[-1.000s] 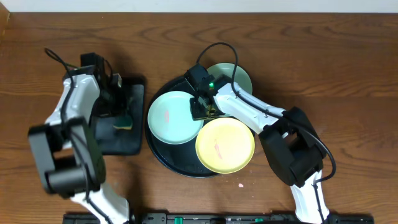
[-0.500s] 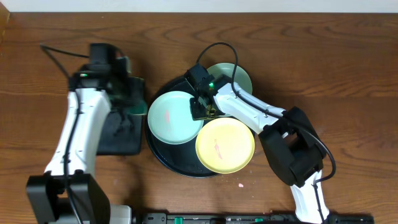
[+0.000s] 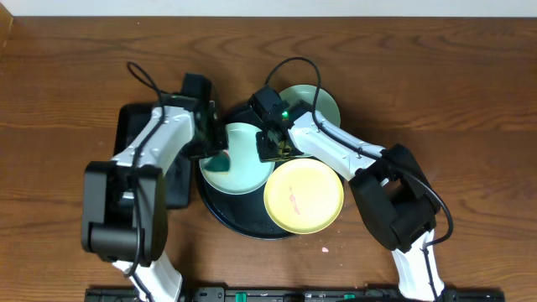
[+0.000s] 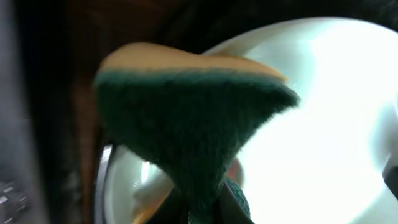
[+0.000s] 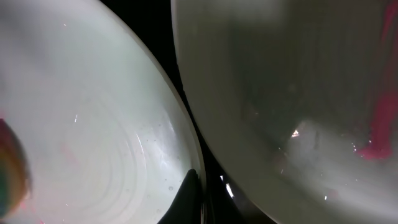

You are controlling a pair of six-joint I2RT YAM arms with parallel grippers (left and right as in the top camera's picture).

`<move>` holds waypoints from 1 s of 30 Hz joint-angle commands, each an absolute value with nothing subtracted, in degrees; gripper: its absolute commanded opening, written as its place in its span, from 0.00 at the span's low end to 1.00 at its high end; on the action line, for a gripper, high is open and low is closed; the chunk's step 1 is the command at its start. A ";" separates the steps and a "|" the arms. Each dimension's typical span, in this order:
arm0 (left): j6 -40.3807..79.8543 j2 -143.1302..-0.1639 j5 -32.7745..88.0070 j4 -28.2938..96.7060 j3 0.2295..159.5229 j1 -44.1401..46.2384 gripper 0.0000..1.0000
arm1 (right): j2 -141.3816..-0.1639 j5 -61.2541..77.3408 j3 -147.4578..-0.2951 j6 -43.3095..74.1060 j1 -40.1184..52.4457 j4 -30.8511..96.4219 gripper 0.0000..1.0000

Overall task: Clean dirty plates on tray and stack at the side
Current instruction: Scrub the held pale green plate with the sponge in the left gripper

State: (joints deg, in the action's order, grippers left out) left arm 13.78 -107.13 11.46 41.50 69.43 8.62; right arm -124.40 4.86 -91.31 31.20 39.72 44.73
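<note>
The left gripper [image 3: 211,152] is clenched on the sponge [image 3: 220,162] and holds it over the left part of the mint plate [image 3: 249,164], which lies on the left side of the round black tray [image 3: 220,213]. The sponge has a dark green, fibrous face and a smooth yellow foam layer. The right gripper [image 3: 270,149] is closed on the rim of the mint plate. Its tip stands at the right rim of the same plate, beside the yellow plate [image 3: 304,195]. The second mint plate [image 3: 324,104] lies at the tray's far edge. All plates are round, shallow and glossy, and the yellow one bears a pink smear.
</note>
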 commanded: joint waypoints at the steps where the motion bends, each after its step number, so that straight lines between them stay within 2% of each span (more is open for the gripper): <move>1: 14.92 -109.65 16.16 42.15 68.84 10.92 0.08 | -126.34 3.46 -91.59 30.59 39.86 45.15 0.01; 8: 12.21 -110.41 28.36 42.06 69.84 13.15 0.07 | -126.34 3.46 -91.59 30.59 39.86 45.04 0.01; 11: 11.66 -110.24 27.92 42.24 71.31 12.73 0.07 | -126.34 3.46 -91.59 30.57 39.86 45.06 0.01; 13: 11.81 -110.10 24.53 42.19 72.16 12.08 0.07 | -126.34 3.46 -91.59 30.57 39.86 45.08 0.01; 15: 15.77 -110.06 14.63 42.19 72.62 10.90 0.07 | -126.34 3.46 -91.59 30.59 39.86 45.08 0.01; 17: 22.31 -110.06 -1.50 43.29 72.62 9.45 0.07 | -126.34 3.46 -91.59 30.59 39.86 45.04 0.01; 20: 23.24 -110.06 -5.39 45.06 72.62 9.28 0.08 | -126.34 3.46 -91.59 30.59 39.83 45.04 0.01; 24: 21.67 -110.06 -0.19 49.01 72.62 10.00 0.08 | -126.34 3.46 -91.59 30.57 39.86 45.06 0.01; 30: 9.28 -110.04 19.42 52.73 72.62 12.45 0.08 | -126.34 3.49 -91.59 30.55 39.86 45.23 0.01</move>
